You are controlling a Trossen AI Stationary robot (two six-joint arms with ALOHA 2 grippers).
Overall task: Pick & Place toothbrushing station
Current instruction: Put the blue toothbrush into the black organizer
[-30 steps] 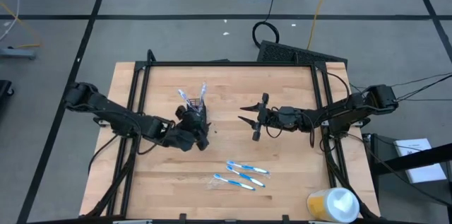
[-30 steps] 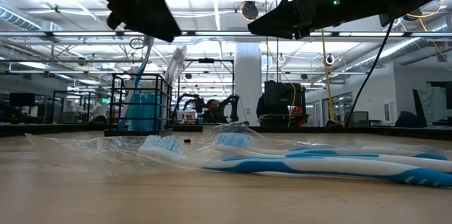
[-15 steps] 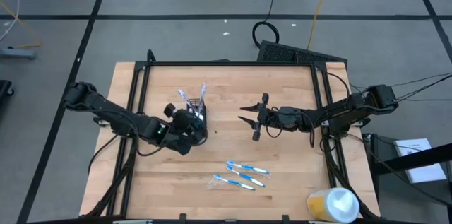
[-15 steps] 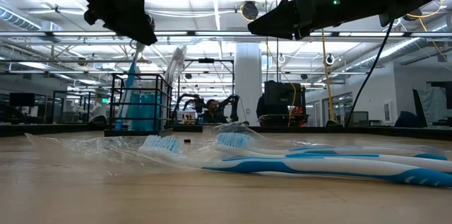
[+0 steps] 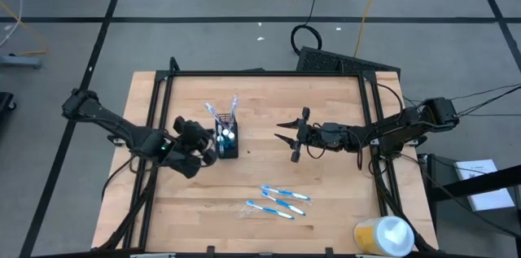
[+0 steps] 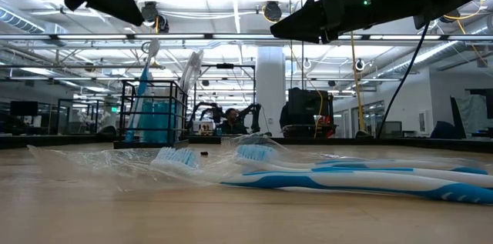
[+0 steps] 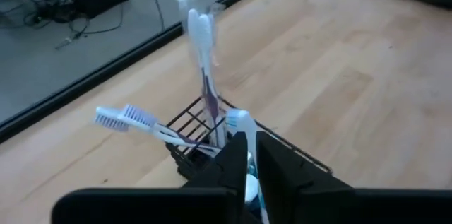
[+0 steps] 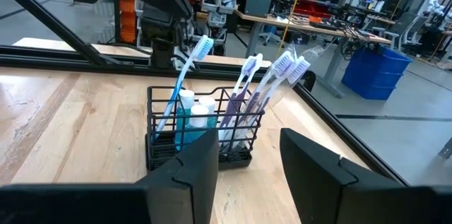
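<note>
Hovering beside the mesh holder [image 5: 227, 142], left gripper [image 5: 208, 146] is pressing its fingers together, empty; right gripper [image 5: 286, 137] is waiting, fingers spread.

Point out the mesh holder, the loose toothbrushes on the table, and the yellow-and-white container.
mesh holder [image 8: 199, 136]: right wrist view, front wire wall.
loose toothbrushes [image 5: 285, 194]: high view, handle of the top brush.
yellow-and-white container [image 5: 383, 235]: high view, its white top.

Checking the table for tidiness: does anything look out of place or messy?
Yes. Three toothbrushes lie loose on the table near its front edge, on a piece of crumpled clear wrap, apart from the black holder. A yellow-and-white container lies at the front right corner.
</note>
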